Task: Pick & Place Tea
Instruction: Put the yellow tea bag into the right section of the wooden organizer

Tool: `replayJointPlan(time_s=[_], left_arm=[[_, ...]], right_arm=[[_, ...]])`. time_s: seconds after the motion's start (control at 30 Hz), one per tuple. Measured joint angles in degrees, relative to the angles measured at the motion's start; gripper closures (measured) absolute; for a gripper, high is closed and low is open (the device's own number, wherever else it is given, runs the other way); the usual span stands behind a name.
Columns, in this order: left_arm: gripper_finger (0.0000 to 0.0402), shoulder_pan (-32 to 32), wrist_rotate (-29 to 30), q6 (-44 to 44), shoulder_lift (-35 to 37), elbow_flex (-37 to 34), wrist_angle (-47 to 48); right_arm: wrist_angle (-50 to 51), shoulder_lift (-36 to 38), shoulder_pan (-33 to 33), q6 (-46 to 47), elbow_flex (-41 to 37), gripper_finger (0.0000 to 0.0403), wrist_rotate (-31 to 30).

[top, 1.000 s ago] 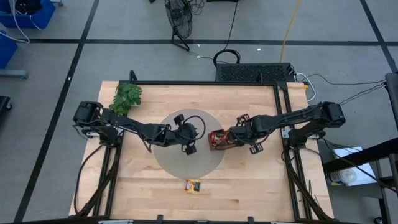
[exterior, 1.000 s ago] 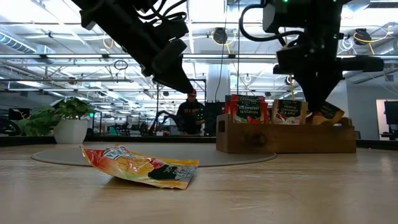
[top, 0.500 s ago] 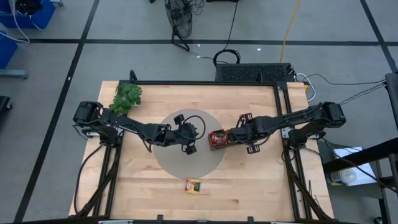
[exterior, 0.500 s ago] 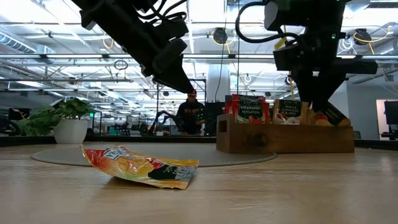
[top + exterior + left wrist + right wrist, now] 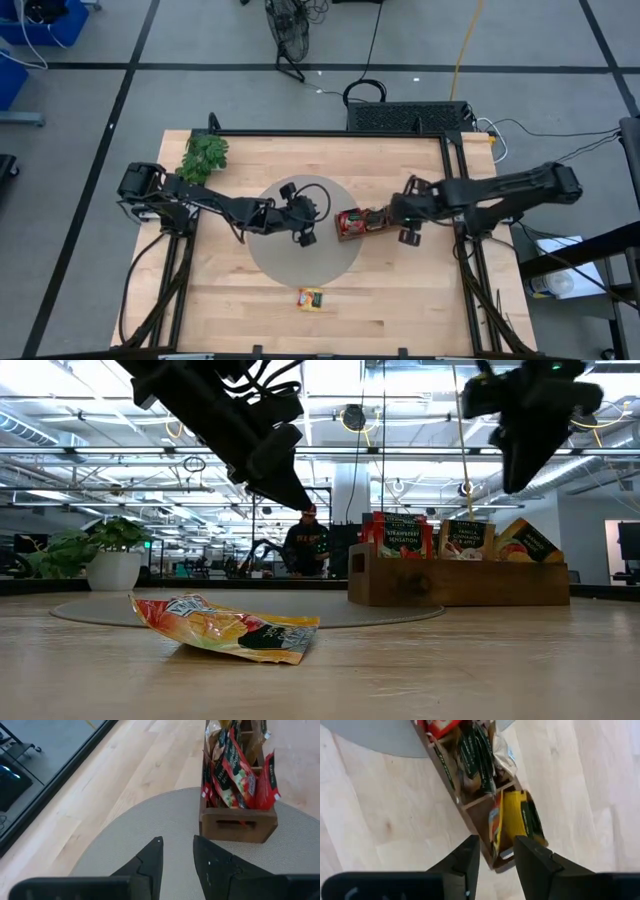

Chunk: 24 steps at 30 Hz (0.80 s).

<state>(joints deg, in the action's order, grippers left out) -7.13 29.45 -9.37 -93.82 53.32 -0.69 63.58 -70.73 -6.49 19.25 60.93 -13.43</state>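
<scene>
Now the right pincer (image 5: 493,857) hovers parted and empty above the orange-yellow sachets (image 5: 517,822).

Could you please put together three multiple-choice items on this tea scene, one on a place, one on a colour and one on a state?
1. Where does the loose sachet lie?
A. on bare wood near the table's front edge
B. on the grey round mat
C. inside the wooden tray

2. What colour are the sachets in the tray's end compartment below the right claw?
A. blue
B. orange-yellow
C. white

3. What is the right claw's state?
A. shut on a sachet
B. open and empty above the wooden tray
C. resting on the mat

Answers: 1 A, the high view shows it on wood, off the mat. 2 B, the right wrist view shows them. 3 B, its fingers stand apart with nothing between them.
</scene>
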Motion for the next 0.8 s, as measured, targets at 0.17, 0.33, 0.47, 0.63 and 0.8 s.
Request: replayJointPlan(time_s=[0.17,0.33,0.47,0.63,0.8], left_arm=[[0.0291,0.2,0.0,0.2,0.0,0.0,0.1],[0.0291,0.2,0.0,0.7,0.0,0.0,0.1],[0.0291,0.2,0.0,0.7,0.0,0.0,0.1],[0.0291,0.2,0.0,0.6,0.0,0.0,0.2],[0.0291,0.2,0.0,0.5,0.0,0.0,0.4]], right_arm=[[-3.8,6.9,-2.9,1.8,-7.5,0.0298,-1.4],[-13.7,10.7,-4.4,0.0,-15.2,0.0298,-1.4],[-19.2,11.0,-4.6,-1.9,-19.7,0.0298,-1.4],[-19.9,10.3,-4.6,-2.0,-20.7,0.0298,-1.5],[-19.9,10.3,-4.6,-2.0,-20.7,0.0302,-1.6]])
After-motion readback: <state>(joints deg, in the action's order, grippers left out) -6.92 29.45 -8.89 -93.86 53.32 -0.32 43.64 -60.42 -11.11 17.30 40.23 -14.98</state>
